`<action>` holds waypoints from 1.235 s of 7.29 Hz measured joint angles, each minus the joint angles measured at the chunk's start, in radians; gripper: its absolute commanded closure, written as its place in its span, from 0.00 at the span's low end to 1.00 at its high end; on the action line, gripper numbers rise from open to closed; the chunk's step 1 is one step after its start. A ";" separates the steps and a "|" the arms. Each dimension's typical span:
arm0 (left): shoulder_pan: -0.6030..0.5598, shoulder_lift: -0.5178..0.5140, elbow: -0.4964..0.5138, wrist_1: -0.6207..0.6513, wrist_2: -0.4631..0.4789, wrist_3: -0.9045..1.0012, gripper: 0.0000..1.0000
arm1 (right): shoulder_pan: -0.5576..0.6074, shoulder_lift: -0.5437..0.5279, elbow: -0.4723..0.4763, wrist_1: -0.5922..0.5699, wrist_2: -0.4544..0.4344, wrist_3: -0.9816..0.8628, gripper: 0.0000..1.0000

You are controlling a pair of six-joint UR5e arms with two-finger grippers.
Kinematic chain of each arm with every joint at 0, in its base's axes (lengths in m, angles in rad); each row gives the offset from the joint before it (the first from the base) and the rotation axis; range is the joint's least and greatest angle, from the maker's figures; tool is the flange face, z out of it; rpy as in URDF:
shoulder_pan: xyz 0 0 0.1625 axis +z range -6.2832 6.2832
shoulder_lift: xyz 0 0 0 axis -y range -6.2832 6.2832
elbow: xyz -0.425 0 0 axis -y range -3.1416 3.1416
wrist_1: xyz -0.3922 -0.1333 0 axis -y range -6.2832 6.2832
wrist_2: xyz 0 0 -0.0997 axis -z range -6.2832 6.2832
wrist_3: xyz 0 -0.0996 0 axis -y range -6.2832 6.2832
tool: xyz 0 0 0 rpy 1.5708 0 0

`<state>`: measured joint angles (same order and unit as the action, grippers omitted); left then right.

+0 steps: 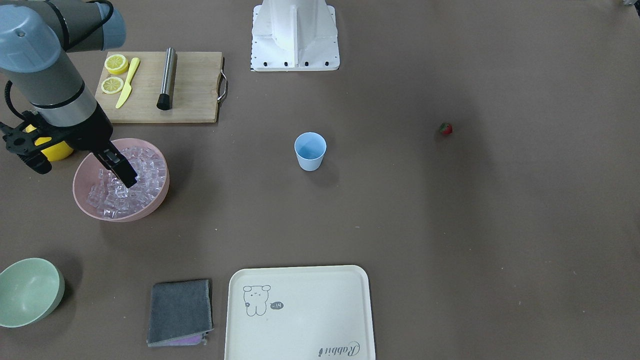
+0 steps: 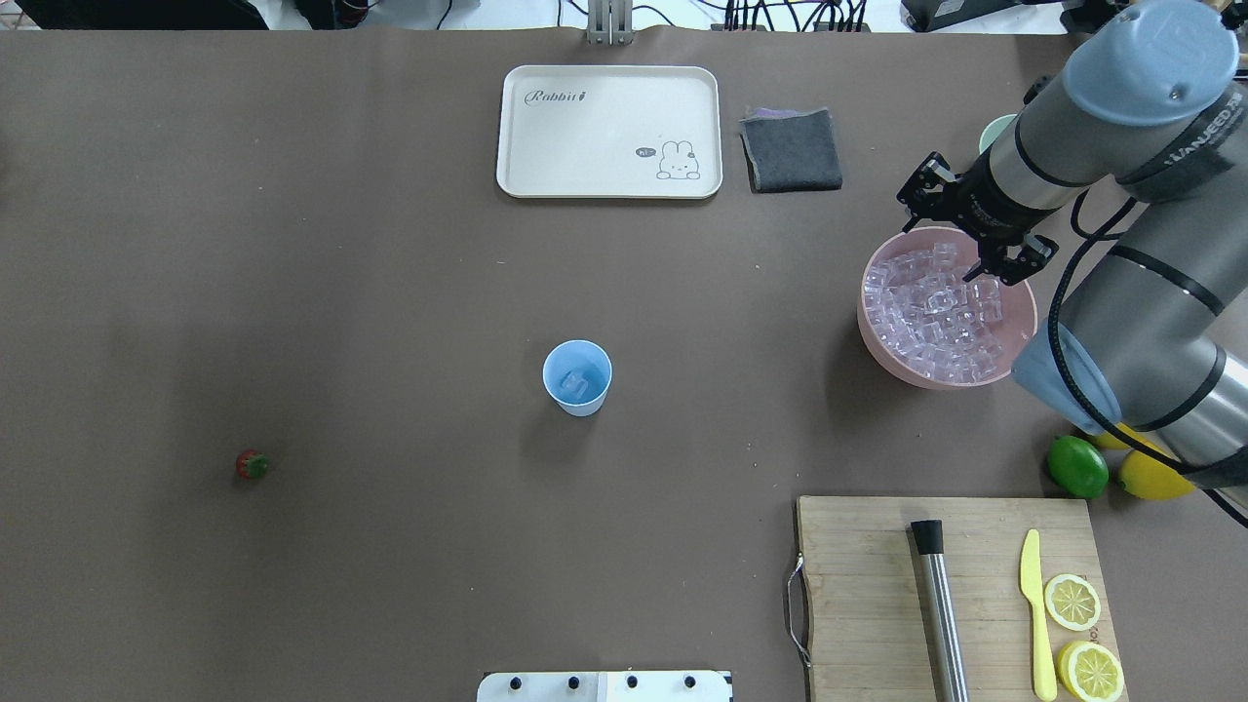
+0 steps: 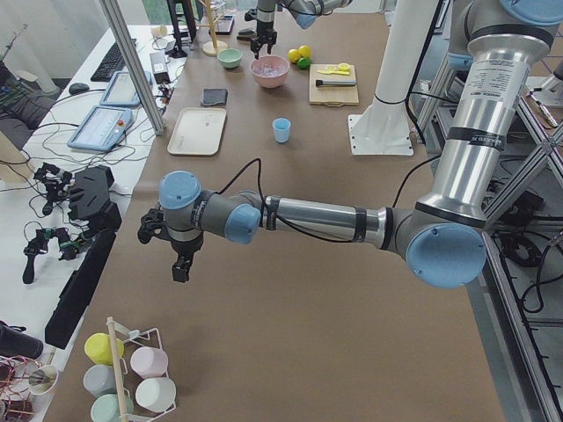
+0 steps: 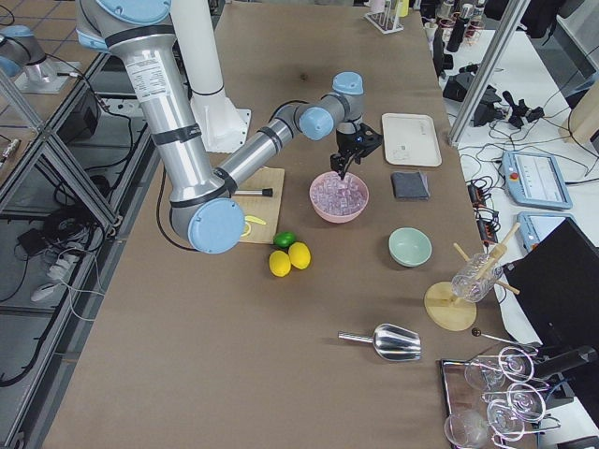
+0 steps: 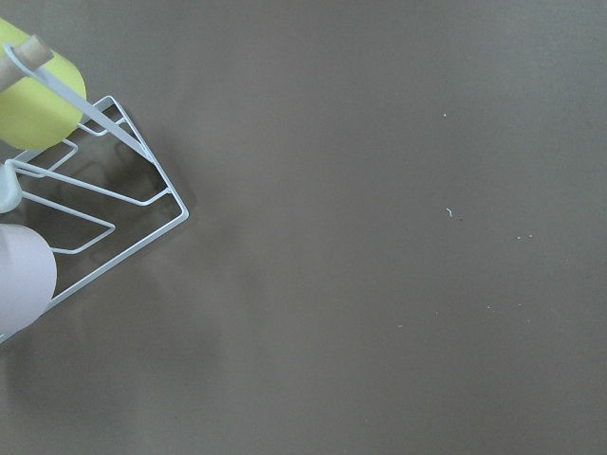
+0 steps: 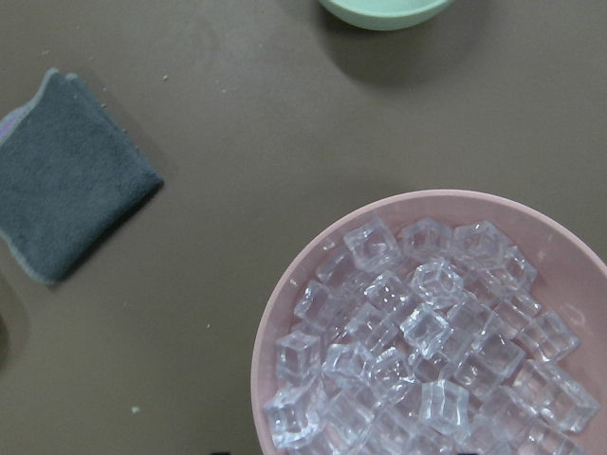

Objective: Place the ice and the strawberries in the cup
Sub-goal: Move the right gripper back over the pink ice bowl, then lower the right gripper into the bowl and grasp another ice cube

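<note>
The light-blue cup (image 2: 577,376) stands mid-table with one ice cube in it; it also shows in the front view (image 1: 310,151). The pink bowl (image 2: 877,336) holds many ice cubes (image 6: 417,351). My right gripper (image 1: 129,180) hangs over this bowl, its fingers spread well apart. The strawberry (image 2: 252,464) lies alone far to my left, and it also shows in the front view (image 1: 445,129). My left gripper (image 3: 180,268) shows only in the left side view, hanging above bare table far from the cup; I cannot tell whether it is open.
A cutting board (image 2: 877,546) with a steel rod, yellow knife and lemon halves lies near me on the right. A lime (image 2: 1077,466) and lemons sit beside it. A cream tray (image 2: 609,180), grey cloth (image 2: 792,151) and green bowl (image 1: 30,292) are on the far side. A cup rack (image 5: 85,218) stands under the left wrist.
</note>
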<state>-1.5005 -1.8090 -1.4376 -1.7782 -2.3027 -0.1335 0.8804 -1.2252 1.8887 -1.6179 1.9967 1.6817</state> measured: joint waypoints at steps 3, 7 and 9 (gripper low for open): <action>0.001 -0.019 0.003 -0.003 0.000 0.000 0.02 | -0.051 0.002 -0.022 -0.038 -0.053 0.113 0.16; 0.002 -0.035 0.002 -0.002 0.000 0.001 0.02 | -0.123 0.047 -0.014 -0.153 -0.079 0.251 0.23; 0.005 -0.039 0.004 -0.002 0.000 0.001 0.02 | -0.154 0.052 -0.015 -0.162 -0.104 0.270 0.32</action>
<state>-1.4959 -1.8478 -1.4337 -1.7798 -2.3025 -0.1320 0.7262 -1.1733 1.8738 -1.7802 1.8923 1.9514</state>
